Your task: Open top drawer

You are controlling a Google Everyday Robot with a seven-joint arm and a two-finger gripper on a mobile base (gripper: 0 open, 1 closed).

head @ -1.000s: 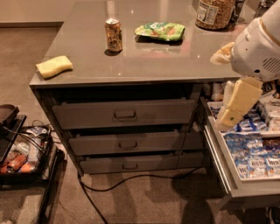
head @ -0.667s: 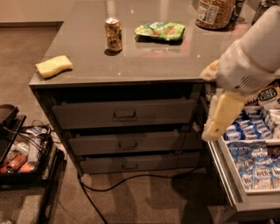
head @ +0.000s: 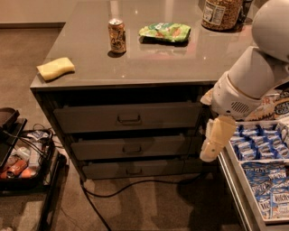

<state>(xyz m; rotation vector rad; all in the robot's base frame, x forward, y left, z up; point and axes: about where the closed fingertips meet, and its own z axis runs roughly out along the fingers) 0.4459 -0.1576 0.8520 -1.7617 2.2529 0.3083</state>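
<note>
The top drawer [head: 90,118] is the tallest of three grey fronts under the grey countertop [head: 149,63]. Its small dark pull handle [head: 129,119] sits at the centre, and the front looks shut, flush with the cabinet. Two shorter grey drawer fronts [head: 99,149] lie below it. My gripper [head: 209,154] hangs down on a pale yellowish wrist from the white arm [head: 253,85]. It is just right of the cabinet's right edge, level with the middle drawer, well right of the handle and touching nothing.
On the countertop stand a drink can [head: 117,36], a green snack packet [head: 165,31], a yellow sponge [head: 55,68] and a jar [head: 221,13]. An open white-sided drawer of snack packets [head: 259,180] is at right. A black cart [head: 18,162] is at left, and a cable [head: 117,187] crosses the floor.
My arm and gripper have moved left and lower, from over the snack drawer to beside the cabinet's right edge. The three grey-fronted drawers have not moved.
</note>
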